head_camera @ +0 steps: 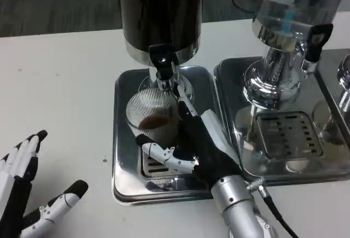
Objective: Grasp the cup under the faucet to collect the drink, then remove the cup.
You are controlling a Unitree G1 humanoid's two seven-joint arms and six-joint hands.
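Dark cylindrical drink dispenser [159, 13] stands on shiny metal drip tray [123, 139]. Ribbed clear glass cup [151, 112] sits under black-handled faucet [163, 63], so drink falls inside (little brown liquid at bottom). Right hand [194, 145] wraps cup, steadying it. Left hand [27, 189] hovers above white table [60, 85], fingers spread, holding nothing.

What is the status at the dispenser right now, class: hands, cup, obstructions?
Right hand grips ribbed glass cup under black faucet. A little dark drink inside. Left hand open above table, waiting. Nothing in the way.
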